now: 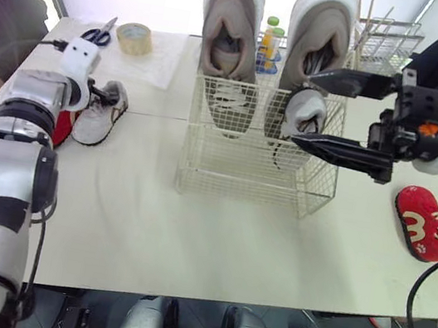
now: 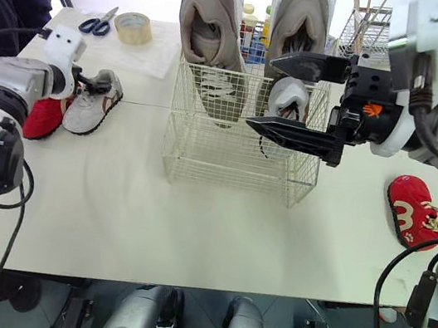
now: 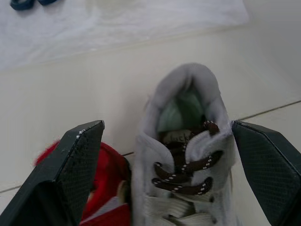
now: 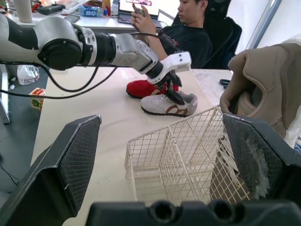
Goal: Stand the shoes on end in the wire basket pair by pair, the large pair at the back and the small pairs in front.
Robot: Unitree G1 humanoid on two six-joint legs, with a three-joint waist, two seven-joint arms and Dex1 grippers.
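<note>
The wire basket [image 1: 244,164] stands mid-table with two large beige shoes [image 1: 232,27] on end at its back. A small grey shoe [image 1: 305,109] stands on end in front of the right one. My right gripper [image 1: 301,110] is open at the basket's right side, one finger above that small shoe and one below; nothing lies between them in the right wrist view. On the table at the left lies a small grey shoe with brown laces [image 3: 186,141] beside a red shoe [image 1: 63,125]. My left gripper [image 3: 167,125] is open, straddling the grey shoe's heel collar. Another red shoe [image 1: 421,221] lies at the right.
Scissors [image 1: 99,34] and a tape roll [image 1: 134,38] lie at the back left on a white sheet. Bottles [image 1: 269,42] and a second wire rack [image 1: 386,45] stand behind the basket. A person [image 4: 188,37] sits beyond the table's left side.
</note>
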